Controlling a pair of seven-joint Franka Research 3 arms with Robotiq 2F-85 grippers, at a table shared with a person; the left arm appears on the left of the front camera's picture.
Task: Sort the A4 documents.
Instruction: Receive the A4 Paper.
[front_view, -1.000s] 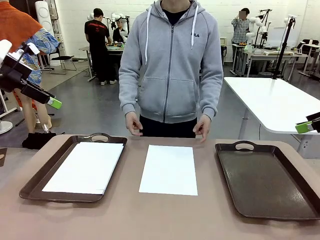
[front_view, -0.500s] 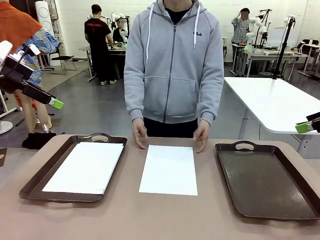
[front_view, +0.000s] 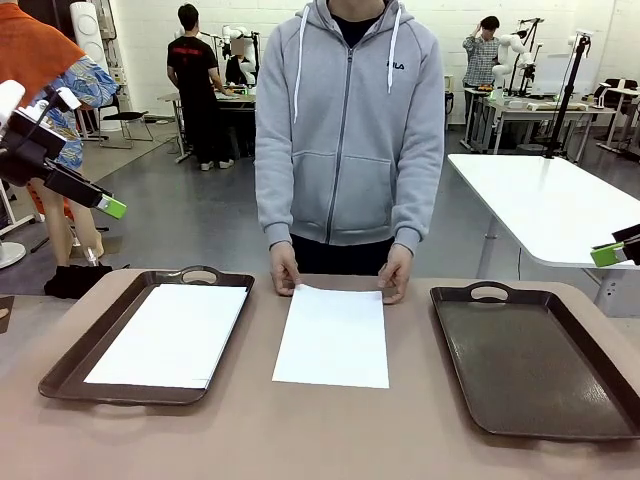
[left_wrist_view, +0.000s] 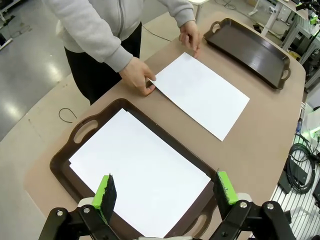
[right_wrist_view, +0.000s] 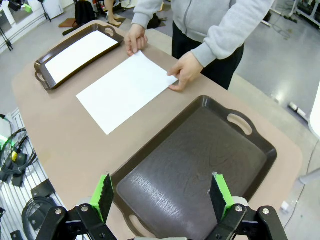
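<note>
Document (front_view: 332, 336) lies mid-table, well apart from either gripper (left_wrist_view: 165, 187).

Two dark brown handled trays sit on a tan, round-cornered table (front_view: 330, 440): the left tray (front_view: 75, 360) near the table's left end, the right tray (front_view: 540, 370) near its right end, its glossy inside bare. A person in a grey zip hoodie (front_view: 348, 120) stands at the far edge between the trays. Behind, on the grey floor, a white table (front_view: 550, 205) stands to the right. Farther back a person in a black T-shirt (front_view: 194, 85) faces a workbench, and another person (front_view: 487, 55) stands by benches with equipment. In the right wrist view, cables (right_wrist_view: 15, 150) lie on the floor beside the table.
</note>
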